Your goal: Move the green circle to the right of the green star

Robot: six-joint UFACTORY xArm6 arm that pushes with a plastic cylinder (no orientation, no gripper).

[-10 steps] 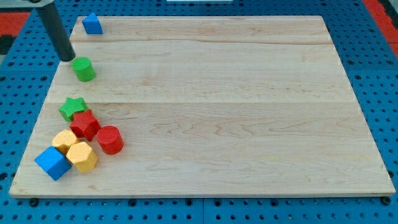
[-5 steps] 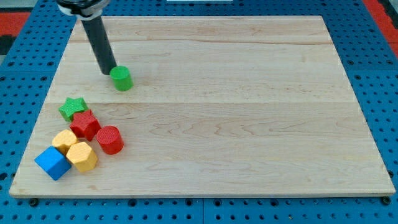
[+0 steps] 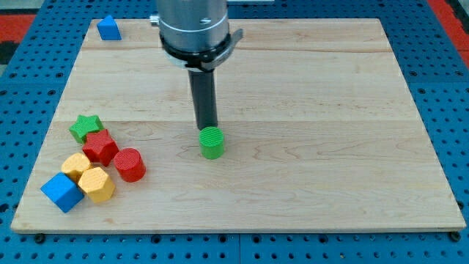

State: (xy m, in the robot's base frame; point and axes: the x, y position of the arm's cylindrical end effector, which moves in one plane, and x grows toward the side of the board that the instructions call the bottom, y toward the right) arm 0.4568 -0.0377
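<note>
The green circle [image 3: 212, 142] is a small green cylinder standing near the middle of the wooden board [image 3: 308, 110]. My tip [image 3: 207, 127] is just above it in the view, touching or almost touching its top-left edge. The green star [image 3: 86, 127] lies far off at the view's left, level with or slightly higher than the circle. The circle is well to the right of the star, with bare wood between them.
A red star [image 3: 100, 147] and a red cylinder [image 3: 130, 164] lie just below the green star. Two yellow blocks [image 3: 75, 165] [image 3: 97, 184] and a blue cube [image 3: 61, 192] sit at bottom left. A blue block [image 3: 108, 28] is at the top left corner.
My tip has swept from the upper left toward the board's middle, pushing the green circle right and down. The other blocks have not moved.
</note>
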